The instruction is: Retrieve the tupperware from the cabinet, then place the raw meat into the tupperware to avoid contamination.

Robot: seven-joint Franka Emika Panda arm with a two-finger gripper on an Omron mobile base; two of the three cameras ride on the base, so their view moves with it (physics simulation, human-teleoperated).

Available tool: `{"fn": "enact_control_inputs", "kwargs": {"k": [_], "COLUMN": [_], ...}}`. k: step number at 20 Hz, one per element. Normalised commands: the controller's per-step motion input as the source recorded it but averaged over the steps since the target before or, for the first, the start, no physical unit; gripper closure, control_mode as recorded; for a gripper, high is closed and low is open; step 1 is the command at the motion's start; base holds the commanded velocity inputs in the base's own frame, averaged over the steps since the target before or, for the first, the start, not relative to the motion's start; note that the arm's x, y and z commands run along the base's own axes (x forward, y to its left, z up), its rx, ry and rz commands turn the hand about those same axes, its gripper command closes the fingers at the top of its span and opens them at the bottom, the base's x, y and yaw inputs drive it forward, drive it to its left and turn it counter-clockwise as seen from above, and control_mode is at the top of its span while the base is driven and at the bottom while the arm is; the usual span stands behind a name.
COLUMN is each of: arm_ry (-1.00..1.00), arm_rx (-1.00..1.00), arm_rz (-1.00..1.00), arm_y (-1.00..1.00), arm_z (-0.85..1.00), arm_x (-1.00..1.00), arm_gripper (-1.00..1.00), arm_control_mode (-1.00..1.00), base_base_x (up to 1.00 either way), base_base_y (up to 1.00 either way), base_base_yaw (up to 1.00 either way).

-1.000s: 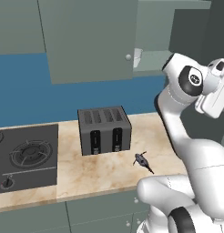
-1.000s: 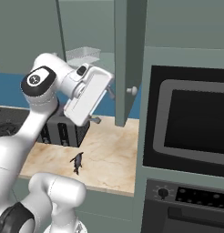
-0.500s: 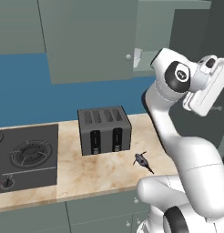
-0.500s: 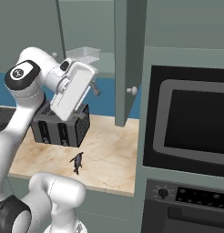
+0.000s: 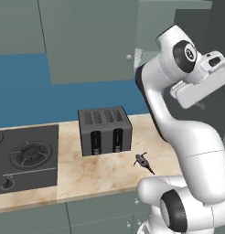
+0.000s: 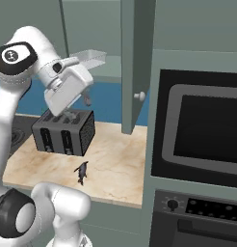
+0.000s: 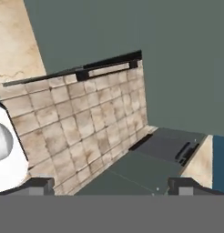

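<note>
Left base view: the raw meat (image 5: 142,161) lies on the marble counter (image 5: 100,171), in front of and to the right of the toaster (image 5: 104,131) and clear of it. It is a tiny dark lump with a thin stem, so it is probably light and soft. A pinch across the body rather than the stem looks safest. The cabinet (image 5: 91,39) hangs above, its near door shut, with a small pale knob (image 5: 129,57) at the lower corner.

Right base view: the cabinet door (image 6: 136,65) stands swung out, edge-on. On the shelf (image 6: 107,75) behind the arm sits the tupperware (image 6: 89,57), a clear, thin-walled box. It looks light, stiff and rather slippery, so one side wall near the rim seems the best hold. The gripper (image 6: 86,100) hangs below it, above the toaster (image 6: 63,131), holding nothing. The meat (image 6: 82,172) rests on the counter below.

Hand view: the two fingertips (image 7: 37,185) stand wide apart with nothing between them. Beyond lie a tiled floor (image 7: 82,123) and grey-green cabinet fronts (image 7: 95,32).
</note>
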Motion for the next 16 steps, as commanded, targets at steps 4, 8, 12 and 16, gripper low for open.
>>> {"fn": "enact_control_inputs", "kwargs": {"k": [4, 8, 12, 16], "arm_ry": [-0.34, -0.30, -0.25, -0.08], "arm_rx": [0.16, 0.12, 0.11, 0.10], "arm_rz": [-0.24, -0.18, -0.09, 0.17], "arm_y": [0.41, 0.62, 0.58, 0.38], "arm_z": [-0.02, -0.20, -0.28, -0.02], "arm_x": [0.01, 0.00, 0.12, 0.39], "arm_gripper": [-1.00, -1.00, -1.00, -1.00], "arm_control_mode": [-1.00, -1.00, -1.00, -1.00], "base_base_x": [0.00, 0.00, 0.00, 0.00], "base_base_y": [0.00, 0.00, 0.00, 0.00], "base_base_yaw": [0.00, 0.00, 0.00, 0.00]}}
